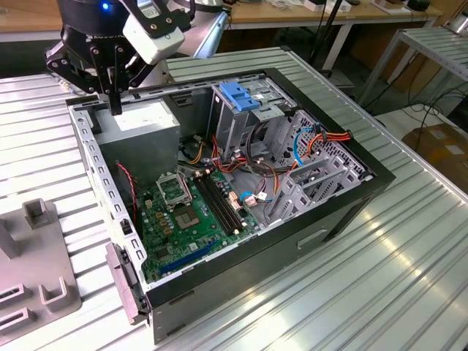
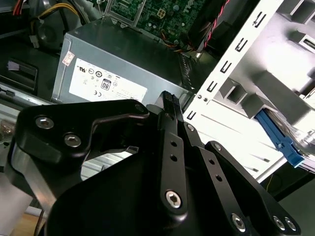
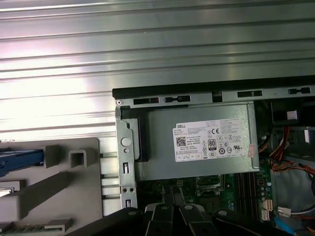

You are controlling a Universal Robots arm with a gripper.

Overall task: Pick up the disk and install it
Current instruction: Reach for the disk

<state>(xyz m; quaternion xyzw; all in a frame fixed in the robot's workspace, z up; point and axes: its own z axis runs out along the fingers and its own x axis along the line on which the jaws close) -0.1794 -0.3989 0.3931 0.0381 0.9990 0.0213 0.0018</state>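
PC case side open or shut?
Open: the computer case has no side cover on, and the motherboard and power supply lie exposed in the exterior view.

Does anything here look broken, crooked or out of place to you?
Nothing stands out as damaged or spilled. The computer case lies open on its side, with its cables hanging loose inside, as you'd expect mid-job. The gripper hangs over the grey power supply.

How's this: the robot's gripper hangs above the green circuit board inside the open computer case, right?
Not quite. The gripper hangs above the grey power supply, not the green circuit board, which lies further along the floor of the case. The exterior view shows this. The rest holds: the power supply sits inside the open computer case, in one corner.
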